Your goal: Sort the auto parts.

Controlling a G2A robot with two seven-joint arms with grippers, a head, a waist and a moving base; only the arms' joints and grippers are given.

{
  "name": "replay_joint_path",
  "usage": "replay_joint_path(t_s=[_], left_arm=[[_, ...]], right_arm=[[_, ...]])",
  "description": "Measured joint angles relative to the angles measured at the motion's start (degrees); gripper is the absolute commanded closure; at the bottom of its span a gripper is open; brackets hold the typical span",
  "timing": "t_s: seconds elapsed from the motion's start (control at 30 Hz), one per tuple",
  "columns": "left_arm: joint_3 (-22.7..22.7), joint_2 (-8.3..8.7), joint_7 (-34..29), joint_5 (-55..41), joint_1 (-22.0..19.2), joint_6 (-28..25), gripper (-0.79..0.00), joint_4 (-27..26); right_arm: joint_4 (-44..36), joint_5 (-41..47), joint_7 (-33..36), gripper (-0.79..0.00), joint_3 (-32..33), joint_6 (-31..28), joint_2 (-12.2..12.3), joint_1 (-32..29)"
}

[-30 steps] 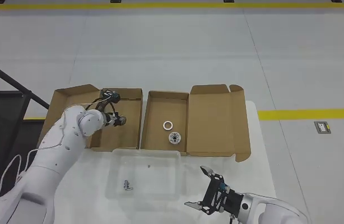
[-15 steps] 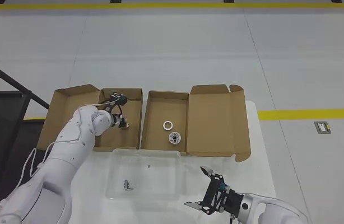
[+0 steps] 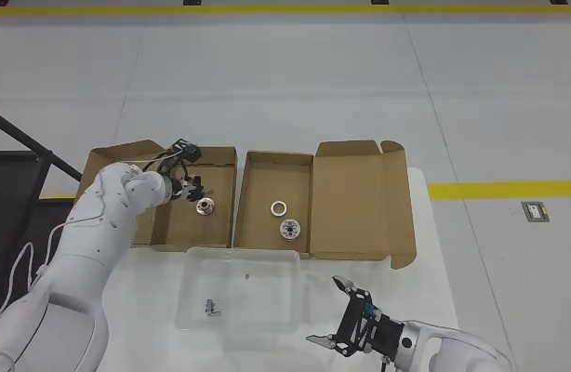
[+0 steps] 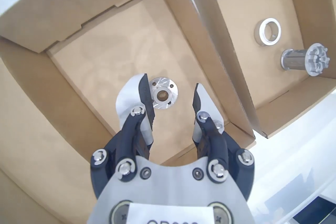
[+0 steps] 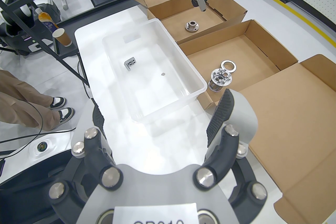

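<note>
Left gripper (image 4: pixel 170 95) hangs half open and empty over the left cardboard box (image 3: pixel 216 232), where a second ago it was closed on a small metal flange (image 3: pixel 205 205). That flange now lies flat on the box floor, at about five o'clock from the gripper in the top view and clear of its fingers. By the look of it this part is sorted and the arm is free for another. In the next box (image 3: pixel 262 177), at three o'clock of the first, a ring (image 3: pixel 279 207) and a toothed hub (image 3: pixel 289 229) lie close together. One small bracket (image 3: pixel 211 307) waits in the clear tub (image 3: pixel 267 251), at six o'clock of the boxes, and is likely next. Right gripper (image 3: pixel 327 312), at four o'clock of the tub, is spread open, holds nothing, and has not moved.
</note>
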Motion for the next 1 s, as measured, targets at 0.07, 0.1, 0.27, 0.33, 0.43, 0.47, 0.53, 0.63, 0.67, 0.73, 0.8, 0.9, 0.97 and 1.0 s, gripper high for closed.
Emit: replay_joint_path(t_s=[0.07,0.1,0.27,0.33,0.43,0.47,0.53,0.63,0.67,0.73,0.8,0.9,0.97,1.0], left_arm=[[-0.6,0.99,1.0,0.8,0.2,-2.8,-0.409,-1.6],[-1.2,1.76,1.4,1.1,0.4,-5.2,-0.416,-2.8],[-4.2,5.81,2.0,3.6,3.1,-14.7,-0.754,-10.5],[-6.2,8.04,1.7,5.2,5.6,-16.9,-0.785,-15.9],[-10.1,11.52,-0.8,5.7,10.8,-18.5,-0.785,-26.1],[-11.4,12.61,-2.0,5.3,12.8,-18.6,-0.785,-29.7],[-14.7,15.24,-6.0,4.3,18.2,-18.5,-0.785,-39.5],[-20.3,19.00,-12.5,3.4,28.0,-17.8,-0.785,-55.1],[-22.3,20.03,-14.4,3.3,31.1,-17.0,-0.785,-59.8],[-26.5,22.12,-17.8,3.2,38.3,-15.0,-0.785,-69.8],[-29.9,23.94,-19.3,3.8,44.5,-13.6,-0.785,-77.7],[-32.3,26.09,-20.2,5.3,50.9,-12.6,-0.785,-84.6],[-32.5,26.35,-20.4,5.5,51.9,-12.4,-0.785,-85.5],[-32.4,26.32,-20.4,5.5,51.7,-12.4,-0.785,-85.3]], right_arm=[[0.0,0.0,0.0,-0.785,0.0,0.0,0.0,0.0],[0.0,0.0,0.0,-0.785,0.0,0.0,0.0,0.0],[0.0,0.0,0.0,-0.785,0.0,0.0,0.0,0.0],[0.0,0.0,0.0,-0.785,0.0,0.0,0.0,0.0],[0.0,0.0,0.0,-0.785,0.0,0.0,0.0,0.0],[0.0,0.0,0.0,-0.785,0.0,0.0,0.0,0.0],[0.0,0.0,0.0,-0.785,0.0,0.0,0.0,0.0],[0.0,0.0,0.0,-0.785,0.0,0.0,0.0,0.0],[0.0,0.0,0.0,-0.785,0.0,0.0,0.0,0.0],[0.0,0.0,0.0,-0.785,0.0,0.0,0.0,0.0],[0.0,0.0,0.0,-0.785,0.0,0.0,0.0,0.0],[0.0,0.0,0.0,-0.785,0.0,0.0,0.0,0.0],[0.0,0.0,0.0,-0.785,0.0,0.0,0.0,0.0],[0.0,0.0,0.0,-0.785,0.0,0.0,0.0,0.0]])
